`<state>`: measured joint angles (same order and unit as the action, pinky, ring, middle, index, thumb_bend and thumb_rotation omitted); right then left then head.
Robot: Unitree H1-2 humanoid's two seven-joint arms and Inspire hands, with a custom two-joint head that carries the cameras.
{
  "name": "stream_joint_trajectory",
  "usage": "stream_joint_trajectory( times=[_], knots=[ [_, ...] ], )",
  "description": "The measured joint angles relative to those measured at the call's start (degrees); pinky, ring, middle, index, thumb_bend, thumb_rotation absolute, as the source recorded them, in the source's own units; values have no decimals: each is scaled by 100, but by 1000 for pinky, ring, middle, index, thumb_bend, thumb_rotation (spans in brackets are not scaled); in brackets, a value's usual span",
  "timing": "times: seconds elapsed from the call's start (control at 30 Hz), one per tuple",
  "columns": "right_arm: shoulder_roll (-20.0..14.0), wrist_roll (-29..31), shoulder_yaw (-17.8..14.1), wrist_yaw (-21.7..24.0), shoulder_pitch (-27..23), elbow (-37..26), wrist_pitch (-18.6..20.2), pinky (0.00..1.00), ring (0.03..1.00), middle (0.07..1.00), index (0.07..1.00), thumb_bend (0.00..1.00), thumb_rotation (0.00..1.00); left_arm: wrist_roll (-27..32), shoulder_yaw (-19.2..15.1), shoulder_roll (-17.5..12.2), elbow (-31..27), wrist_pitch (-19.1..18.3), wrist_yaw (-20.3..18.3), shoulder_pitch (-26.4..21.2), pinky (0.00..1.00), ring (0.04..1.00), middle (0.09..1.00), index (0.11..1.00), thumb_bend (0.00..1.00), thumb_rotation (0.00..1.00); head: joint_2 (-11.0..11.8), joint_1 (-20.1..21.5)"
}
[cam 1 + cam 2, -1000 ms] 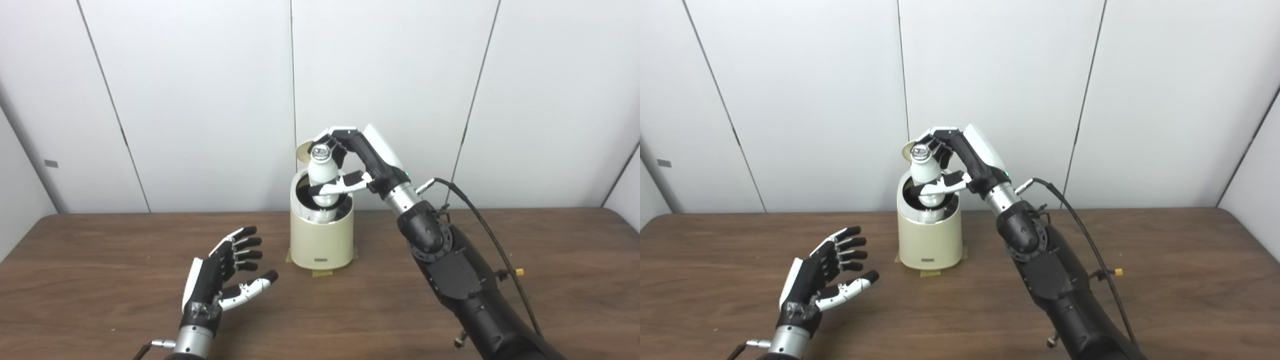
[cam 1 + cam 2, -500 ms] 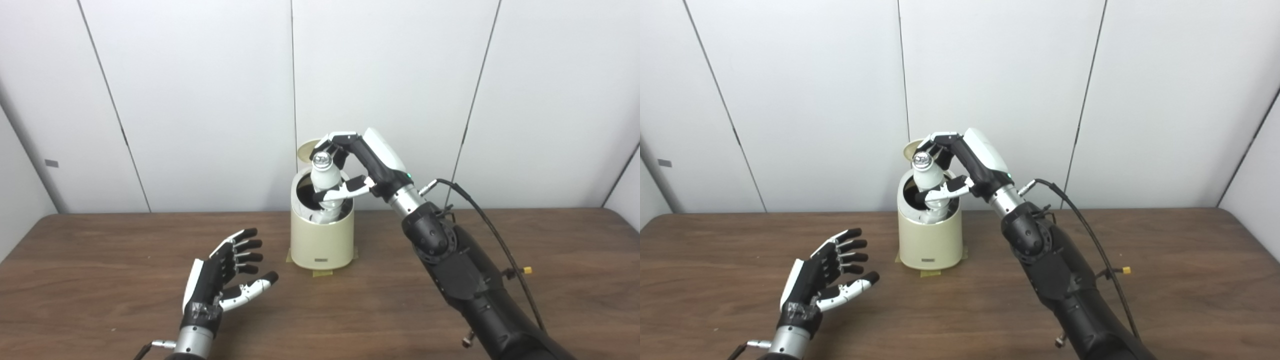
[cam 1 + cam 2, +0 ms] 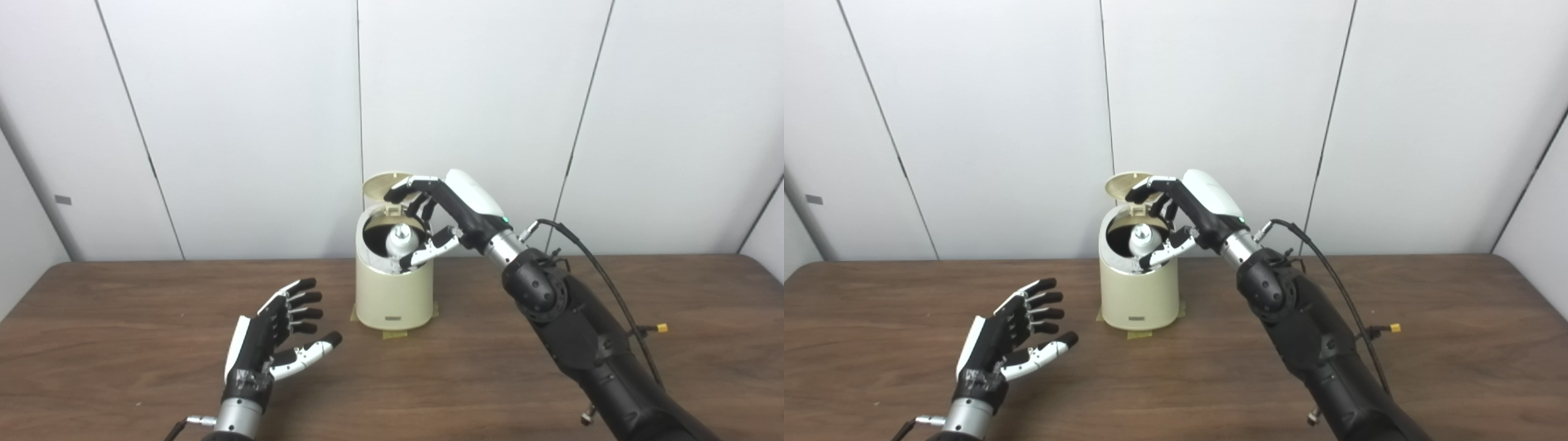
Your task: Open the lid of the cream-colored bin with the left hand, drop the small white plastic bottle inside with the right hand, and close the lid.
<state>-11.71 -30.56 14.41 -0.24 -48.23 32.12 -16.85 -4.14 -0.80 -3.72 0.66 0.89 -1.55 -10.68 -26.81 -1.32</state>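
Fingers (image 3: 407, 185) of my right hand (image 3: 450, 205) were still curled and holding nothing, arched over the mouth of the cream-colored bin (image 3: 394, 288), thumb down by the near rim. I read that as the release: the hand sat above the opening so the drop went straight in and not against the wall. And there it was, the small white plastic bottle (image 3: 400, 240), inside the bin, upright or nearly so, its silvery cap showing just below the rim against the dark interior. Only the cap and shoulder showed; the rest was hidden by the bin wall.

The lid (image 3: 383, 183) stood tipped up at the back, hinged on the far side, right behind my fingertips; I couldn't tell whether they touched it. The bin sat toward the far edge of the table (image 3: 122, 318), about midway along it, with what looked like tape (image 3: 395, 334) at its base, presumably to keep it from sliding.

My left hand (image 3: 1010, 343) hovered open near the front edge, left of the bin and well apart from it, palm turned inward, fingers splayed, holding nothing. I judged it was waiting for the lid closing, which wasn't done yet.
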Motion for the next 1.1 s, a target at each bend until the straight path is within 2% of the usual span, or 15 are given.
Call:
stream_joint_trajectory(
  times=[0.3, 0.43, 0.57, 0.77, 0.8, 0.83, 0.87, 1.0, 1.07, 1.1],
  knots=[
    [-27, 0, 30, 34, 31, -41, 59, 463, 596, 763, 730, 831, 0, 0, 10, -6, 0, -2, -4, 1, 635, 697, 766, 828, 688, 0, -18, -9],
    [-31, 21, 17, 17, 57, -43, 9, 452, 576, 733, 711, 845, 0, -3, 12, -6, 0, -1, -3, 1, 635, 693, 763, 825, 691, 0, -18, -9],
    [-57, 56, -46, -125, 204, -96, -342, 393, 514, 670, 678, 827, 0, -4, 18, -7, 0, -2, -4, 1, 642, 696, 766, 825, 694, 10, -18, -17],
    [-120, 441, -351, -406, 577, -533, -717, 322, 407, 579, 611, 810, 0, 2, 18, -8, 0, -1, -5, 2, 640, 696, 763, 821, 694, 0, -26, -26],
    [-142, 476, -376, -517, 623, -589, -766, 304, 382, 562, 607, 800, 0, 3, 19, -8, 0, -1, -5, 1, 632, 693, 761, 820, 694, 0, -26, -26],
    [-172, 496, -387, -663, 677, -643, -818, 290, 361, 517, 602, 662, 0, 3, 18, -8, 0, -1, -6, 2, 627, 690, 760, 819, 695, 6, -26, -26],
    [-212, 536, -390, -827, 744, -691, -838, 285, 355, 501, 601, 615, 0, 4, 17, -8, 0, -2, -7, 1, 625, 689, 760, 819, 695, 8, -26, -26],
    [-357, 1146, -457, -1156, 1072, -750, -843, 256, 336, 487, 601, 568, 0, 10, 9, -22, -1, -7, -21, 3, 624, 689, 764, 817, 690, 0, -35, -9],
    [-322, 1765, -716, -1129, 1306, -723, -842, 268, 362, 489, 625, 565, 0, 28, 7, -29, 0, -7, -31, 2, 613, 690, 764, 816, 686, 0, -35, 0],
    [-306, 2024, -857, -1093, 1404, -687, -840, 305, 398, 522, 645, 608, 17, 35, 7, -28, 0, -6, -34, 2, 610, 690, 764, 816, 683, 0, -35, 0]
  ],
)
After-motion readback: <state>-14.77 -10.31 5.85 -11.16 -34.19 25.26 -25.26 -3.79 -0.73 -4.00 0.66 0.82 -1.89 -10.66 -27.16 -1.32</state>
